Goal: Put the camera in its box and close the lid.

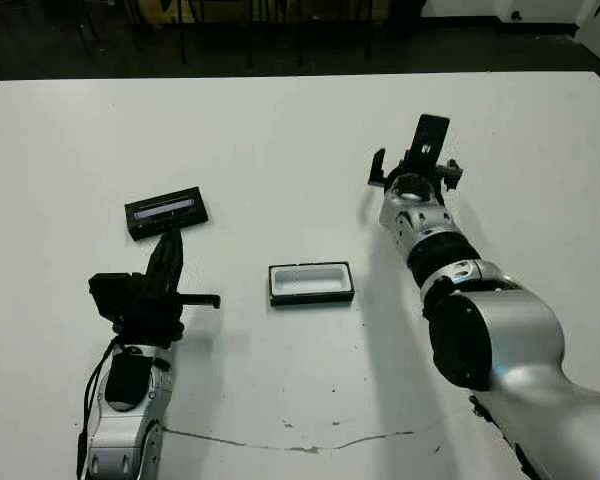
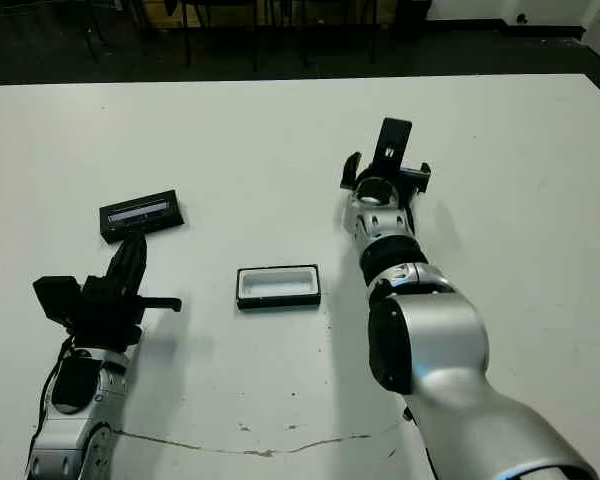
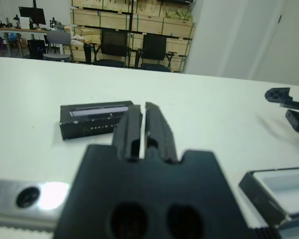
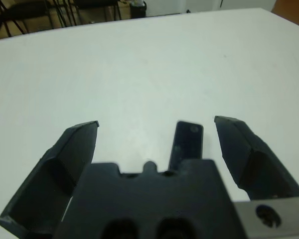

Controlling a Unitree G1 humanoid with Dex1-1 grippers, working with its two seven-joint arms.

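The camera (image 4: 187, 144), a slim black bar, lies on the table at the far right (image 1: 430, 133). My right gripper (image 1: 415, 162) is open just above it. The bar sits between the two spread fingers (image 4: 77, 149), closer to one of them and touched by neither. The box (image 1: 311, 283), a black-rimmed tray with white lining, stands empty at the table's middle. The lid (image 1: 166, 212), black with a pale strip, lies at the left, apart from the box. My left gripper (image 1: 169, 240) is shut and empty, its tips just short of the lid (image 3: 94, 119).
A thin crack line (image 1: 310, 445) runs across the white table near its front edge. Dark floor and chair legs (image 1: 230, 30) lie beyond the far edge. Chairs and stacked crates (image 3: 134, 30) show in the room behind.
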